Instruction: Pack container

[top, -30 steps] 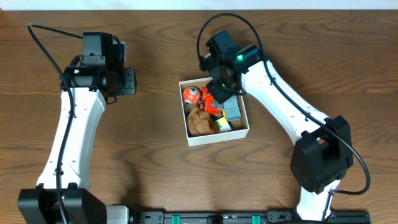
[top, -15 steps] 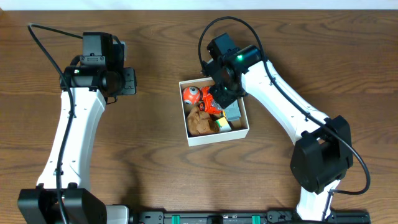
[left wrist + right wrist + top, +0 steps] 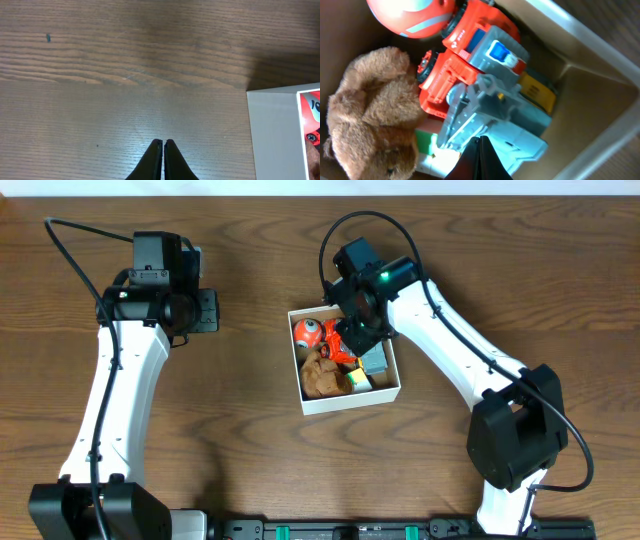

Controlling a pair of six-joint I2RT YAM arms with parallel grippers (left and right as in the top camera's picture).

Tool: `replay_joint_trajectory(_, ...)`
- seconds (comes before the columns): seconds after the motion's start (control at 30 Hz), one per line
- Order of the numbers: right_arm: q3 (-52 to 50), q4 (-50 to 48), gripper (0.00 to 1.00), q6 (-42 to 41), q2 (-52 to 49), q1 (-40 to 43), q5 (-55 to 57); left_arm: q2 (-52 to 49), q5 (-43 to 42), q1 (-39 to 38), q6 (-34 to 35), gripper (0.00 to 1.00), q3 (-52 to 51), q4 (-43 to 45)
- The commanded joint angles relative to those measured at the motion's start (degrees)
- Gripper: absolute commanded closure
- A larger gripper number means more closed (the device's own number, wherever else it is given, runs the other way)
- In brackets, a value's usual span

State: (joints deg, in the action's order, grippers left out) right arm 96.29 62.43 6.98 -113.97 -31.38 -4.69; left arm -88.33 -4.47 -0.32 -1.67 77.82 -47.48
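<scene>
From overhead, the container (image 3: 355, 402) sits mid-tabletop (image 3: 250, 470) with toys inside. In the left wrist view, the left claw (image 3: 163, 150) is pinched closed and empty above bare wood. In the right wrist view, the right claw (image 3: 480, 157) is closed and empty over a grey toy (image 3: 495, 110) inside the container, right of a brown plush (image 3: 370, 115).

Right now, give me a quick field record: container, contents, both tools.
container: white-walled cardboard box on wooden table
contents: brown plush toy, red-and-grey toy truck, orange ball toy, yellow block
left tool: shut, empty, over bare table, clear of container
right tool: shut, empty, over the truck inside container; contact unclear
</scene>
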Motion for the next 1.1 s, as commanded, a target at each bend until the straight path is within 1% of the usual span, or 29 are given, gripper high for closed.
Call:
replay_joint_trajectory(0.0,-2.0,-1.5,0.99,1.2,0.2,-0.7,-3.5,0.5,0.2,0.2,0.3,0.94,0.2,0.1)
replay_joint_trajectory(0.1,-3.7,-3.1,0.99,2.3,0.2,-1.0,-5.5,0.5,0.2,0.2,0.3,0.94,0.2,0.1)
replay_joint_trajectory(0.43,-8.0,-6.9,0.99,2.3,0.2,-2.3,-6.3,0.5,0.2,0.2,0.3,0.94,0.2,0.0)
replay_joint_trajectory(0.67,-8.3,-8.4,0.99,2.3,0.2,-2.3,-6.3,0.5,0.2,0.2,0.3,0.94,0.2,0.0)
replay_joint_trajectory(0.8,-8.1,-8.4,0.97,2.4,0.2,-2.3,-4.3,0.5,0.2,0.2,0.3,0.94,0.2,0.0)
replay_joint_trajectory(0.93,-6.4,-8.3,0.97,1.1,1.3,-2.1,0.4,0.5,0.2,0.2,0.3,0.93,0.2,-0.2)
replay_joint_trajectory(0.97,-5.5,-8.3,0.97,0.1,2.0,-1.9,1.9,0.5,0.2,0.2,0.3,0.92,0.2,-0.3)
replay_joint_trajectory(1.0,-4.5,-8.3,0.96,-0.4,2.8,-1.6,3.2,0.5,0.2,0.2,0.3,0.85,0.2,-0.3)
replay_joint_trajectory(1.07,-2.4,-8.6,0.95,-1.7,4.7,-0.9,5.8,0.5,0.3,0.2,0.2,0.84,0.2,-0.3)
